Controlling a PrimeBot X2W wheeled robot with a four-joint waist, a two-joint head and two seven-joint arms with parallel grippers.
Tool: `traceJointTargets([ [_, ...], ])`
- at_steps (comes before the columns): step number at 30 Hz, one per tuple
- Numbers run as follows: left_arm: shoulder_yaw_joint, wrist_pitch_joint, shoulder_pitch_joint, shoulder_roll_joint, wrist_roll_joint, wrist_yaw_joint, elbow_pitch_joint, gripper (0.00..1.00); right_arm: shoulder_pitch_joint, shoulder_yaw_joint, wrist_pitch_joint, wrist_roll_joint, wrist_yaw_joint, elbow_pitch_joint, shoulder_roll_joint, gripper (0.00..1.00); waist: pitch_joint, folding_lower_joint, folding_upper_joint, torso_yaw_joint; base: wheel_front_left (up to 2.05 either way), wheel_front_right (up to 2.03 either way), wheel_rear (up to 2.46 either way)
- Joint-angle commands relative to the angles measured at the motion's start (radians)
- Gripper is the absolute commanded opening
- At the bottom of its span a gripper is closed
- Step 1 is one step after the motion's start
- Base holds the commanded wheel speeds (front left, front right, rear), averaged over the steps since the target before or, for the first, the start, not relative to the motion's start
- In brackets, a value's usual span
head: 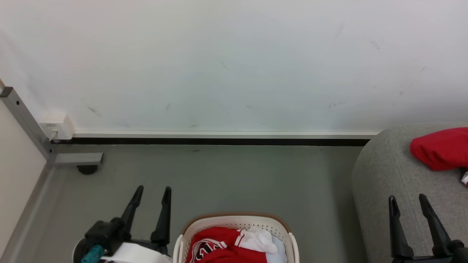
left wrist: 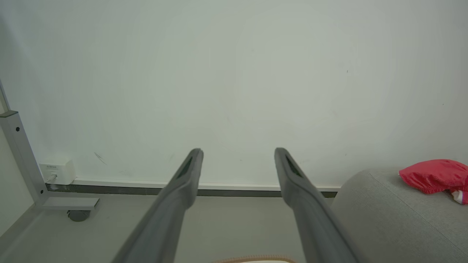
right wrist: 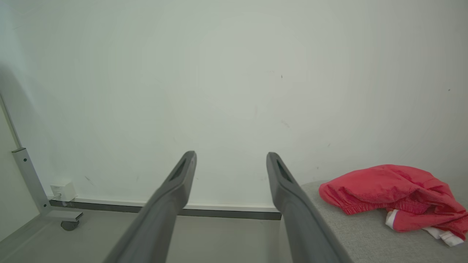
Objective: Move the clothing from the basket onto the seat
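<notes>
The cream basket [head: 234, 220] with a brown rim stands on the floor at the bottom middle of the head view, holding red clothing [head: 219, 246] with white trim and a pale piece beside it. My left gripper [head: 153, 191] stands open just left of the basket, holding nothing; its fingers [left wrist: 182, 179] point toward the wall. A red piece of clothing [head: 440, 148] lies crumpled on the grey seat [head: 387, 175] at the right, also seen as clothing [right wrist: 387, 193] on the seat [right wrist: 351, 233]. My right gripper [head: 407, 200] hangs open over the seat's front.
A white wall [head: 234, 65] with a dark skirting strip runs along the back. A grey metal frame leg [head: 22, 117] on a castor [head: 87, 169] and a white wall box [head: 57, 126] stand at the left. Grey floor [head: 234, 175] lies between basket and wall.
</notes>
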Motion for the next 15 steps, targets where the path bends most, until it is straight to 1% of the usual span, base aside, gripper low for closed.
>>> traceJointTargets([
  [1,0.000,0.000,-0.009,0.001,0.018,-0.002,0.005,1.00,-0.016,0.001,-0.003,0.005,-0.002,0.000,0.000,1.00,0.003,0.0000,0.0000,-0.004,0.00,0.00,0.00],
  [5,-0.014,0.000,-0.020,0.001,0.016,-0.002,0.018,1.00,-0.021,-0.005,-0.003,0.002,-0.002,0.001,0.000,1.00,0.012,0.0000,0.0000,-0.014,0.00,0.00,0.00],
  [10,-0.045,0.000,-0.045,0.003,0.018,-0.003,0.064,1.00,-0.042,-0.012,-0.002,-0.003,-0.002,0.019,0.000,1.00,0.039,0.0000,0.0000,-0.048,0.00,0.00,0.00],
  [15,-0.080,0.000,-0.097,0.026,0.009,-0.003,0.133,1.00,-0.084,-0.014,-0.002,-0.007,-0.002,0.023,0.000,1.00,0.108,0.0000,0.0000,-0.098,0.00,0.00,0.00],
])
